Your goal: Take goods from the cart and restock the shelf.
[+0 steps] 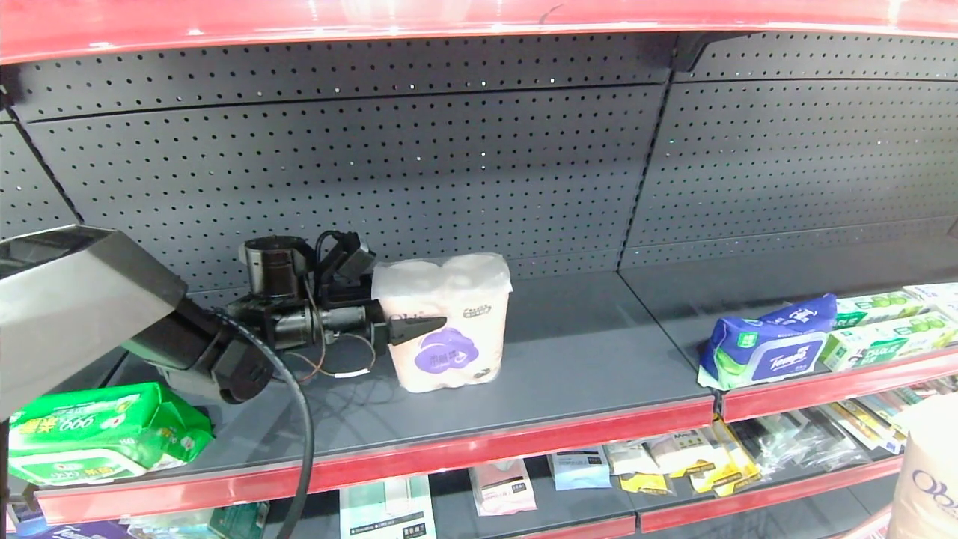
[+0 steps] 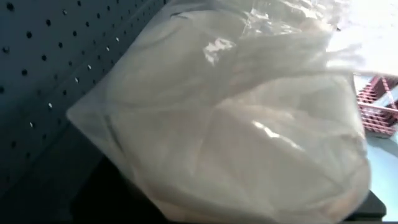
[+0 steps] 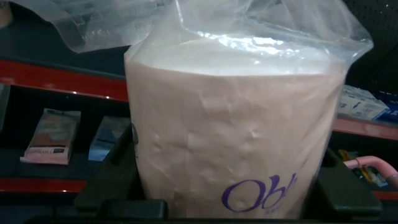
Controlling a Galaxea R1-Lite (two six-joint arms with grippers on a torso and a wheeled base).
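Jaws of the left gripper (image 1: 430,314) squeeze the first roll pack (image 1: 456,352), which seems to stand on the shelf (image 1: 584,359). The right gripper (image 3: 227,186) squeezes the second roll pack (image 3: 230,124) out in front of the shelf. Both packs look light, squashy and slippery, so hold their sides gently.

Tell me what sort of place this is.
Probably a supermarket aisle: a red-edged shelf with a pegboard back, stocked with a toilet roll pack, a blue wipes pack and a pink packet below.

Head camera down over shelf (image 1: 569,352); wrist cameras tight against tissue packs (image 2: 236,124) (image 3: 236,137)
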